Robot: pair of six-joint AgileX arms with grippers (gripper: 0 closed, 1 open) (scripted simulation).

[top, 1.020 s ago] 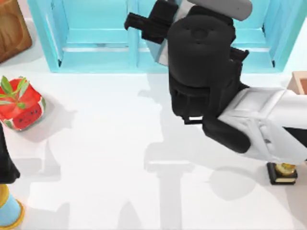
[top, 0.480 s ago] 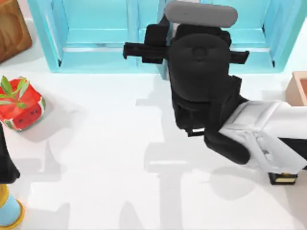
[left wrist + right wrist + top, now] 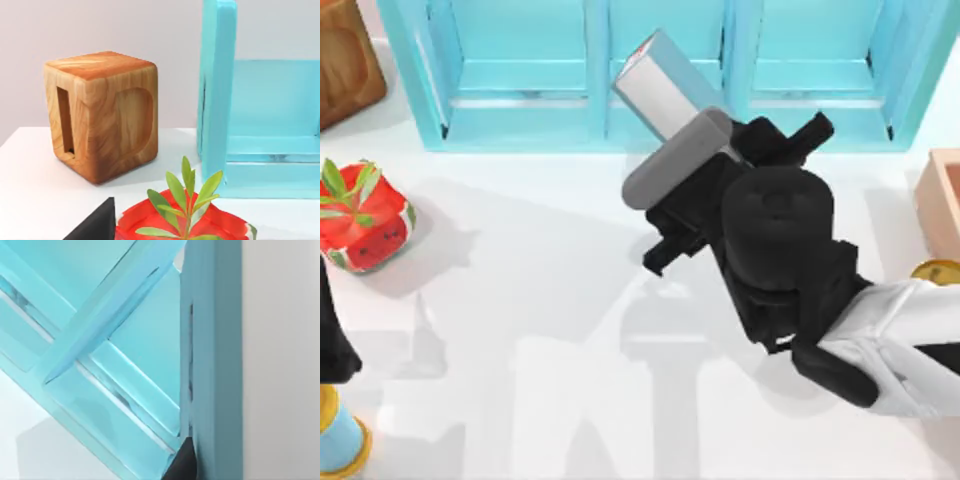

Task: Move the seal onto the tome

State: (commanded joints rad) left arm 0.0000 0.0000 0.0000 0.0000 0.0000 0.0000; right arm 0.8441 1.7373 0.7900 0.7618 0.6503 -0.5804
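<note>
Top view: right end effector [image 3: 790, 140] close to blue shelf [image 3: 520, 80], cannot tell if apart or together. Left arm [image 3: 332, 340] parked at desk's left. Wrist views: shelf again, no telling seal's or tome's place. Probably all still to do.

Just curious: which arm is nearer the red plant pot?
Left. Left arm hangs just beside the red plant pot; right arm stands far across, mid-table.

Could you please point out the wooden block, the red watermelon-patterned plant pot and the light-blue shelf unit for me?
wooden block [image 3: 102, 115], left wrist view, on its front corner edge.
red watermelon-patterned plant pot [image 3: 365, 225], top view, on its red side.
light-blue shelf unit [image 3: 520, 125], top view, on its front ledge.
</note>
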